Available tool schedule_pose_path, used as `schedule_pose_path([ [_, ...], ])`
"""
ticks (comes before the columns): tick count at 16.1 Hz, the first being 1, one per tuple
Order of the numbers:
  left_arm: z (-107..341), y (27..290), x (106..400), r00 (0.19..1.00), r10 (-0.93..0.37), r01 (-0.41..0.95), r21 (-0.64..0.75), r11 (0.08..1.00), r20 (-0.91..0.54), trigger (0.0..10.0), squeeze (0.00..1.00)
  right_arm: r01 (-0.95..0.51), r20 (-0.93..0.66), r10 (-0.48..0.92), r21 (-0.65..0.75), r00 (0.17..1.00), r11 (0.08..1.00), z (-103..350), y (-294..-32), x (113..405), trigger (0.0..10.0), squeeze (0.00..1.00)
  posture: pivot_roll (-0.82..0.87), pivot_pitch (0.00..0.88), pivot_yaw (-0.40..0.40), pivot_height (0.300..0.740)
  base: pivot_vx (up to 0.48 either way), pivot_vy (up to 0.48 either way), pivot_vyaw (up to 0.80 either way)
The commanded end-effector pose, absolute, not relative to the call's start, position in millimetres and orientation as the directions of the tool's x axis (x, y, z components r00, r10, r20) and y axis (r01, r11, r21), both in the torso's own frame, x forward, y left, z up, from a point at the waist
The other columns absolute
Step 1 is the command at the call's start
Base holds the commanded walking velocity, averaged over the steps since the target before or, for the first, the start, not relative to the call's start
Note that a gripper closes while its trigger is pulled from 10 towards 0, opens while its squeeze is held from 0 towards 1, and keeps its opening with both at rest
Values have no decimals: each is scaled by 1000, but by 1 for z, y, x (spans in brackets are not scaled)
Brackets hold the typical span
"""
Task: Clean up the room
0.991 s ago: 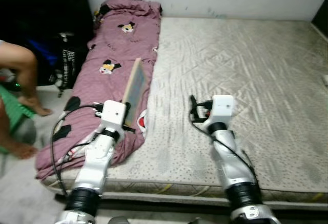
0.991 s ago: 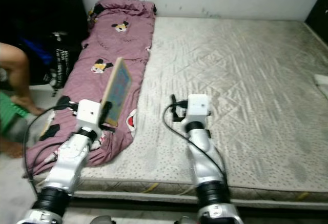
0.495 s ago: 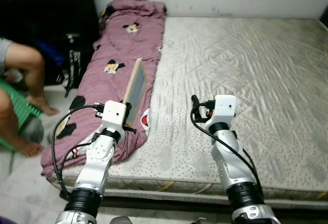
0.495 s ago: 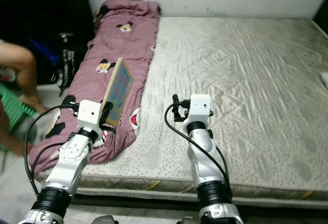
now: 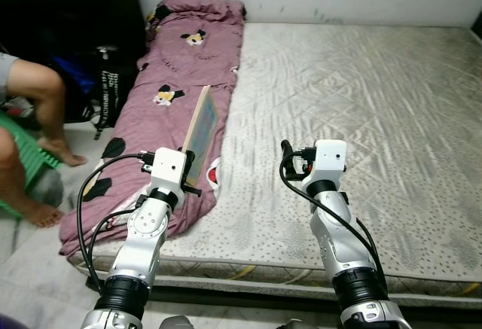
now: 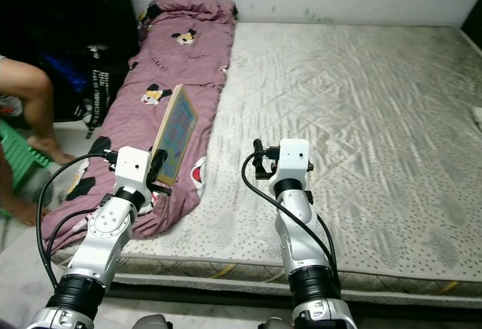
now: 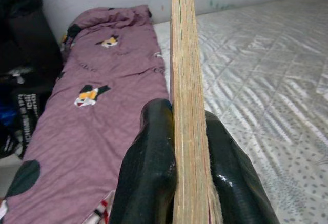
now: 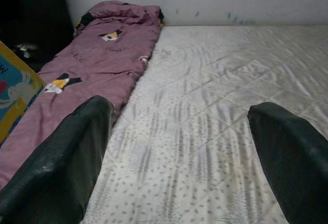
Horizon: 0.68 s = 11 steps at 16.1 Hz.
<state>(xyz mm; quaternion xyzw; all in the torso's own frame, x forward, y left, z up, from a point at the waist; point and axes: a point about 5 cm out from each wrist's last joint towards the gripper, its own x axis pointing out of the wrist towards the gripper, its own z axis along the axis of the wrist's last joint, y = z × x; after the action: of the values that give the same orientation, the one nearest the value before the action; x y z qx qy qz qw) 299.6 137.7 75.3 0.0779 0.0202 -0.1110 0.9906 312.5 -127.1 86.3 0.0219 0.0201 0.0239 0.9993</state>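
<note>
Left wrist view: tool (image 7: 184, 147) gripping book (image 7: 185, 70)

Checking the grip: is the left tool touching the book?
Touching. Left wrist view shows both black fingers pressed against the book, no gap.

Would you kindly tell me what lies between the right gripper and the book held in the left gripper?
Only bare mattress lies between the right gripper and the book in the left gripper, as the left eye view shows.

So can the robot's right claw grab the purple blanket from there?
Probably not yet. The open right claw hovers over bare mattress, and the purple blanket lies on the robot's left, beyond the left claw holding a book.
</note>
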Motion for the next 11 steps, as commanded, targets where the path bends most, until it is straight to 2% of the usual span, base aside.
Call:
schedule_pose_path([
  [1,84,140,303,977,-214,214,152,965,-19,10000,0,-45,-43,47,46,998,998,87,-126,313,10000,0,35,0,38,740,0,-416,0],
  [11,85,139,304,976,-217,217,142,966,-18,10000,0,-45,-44,47,44,998,998,87,-126,314,10000,0,36,0,37,740,0,-410,0],
])
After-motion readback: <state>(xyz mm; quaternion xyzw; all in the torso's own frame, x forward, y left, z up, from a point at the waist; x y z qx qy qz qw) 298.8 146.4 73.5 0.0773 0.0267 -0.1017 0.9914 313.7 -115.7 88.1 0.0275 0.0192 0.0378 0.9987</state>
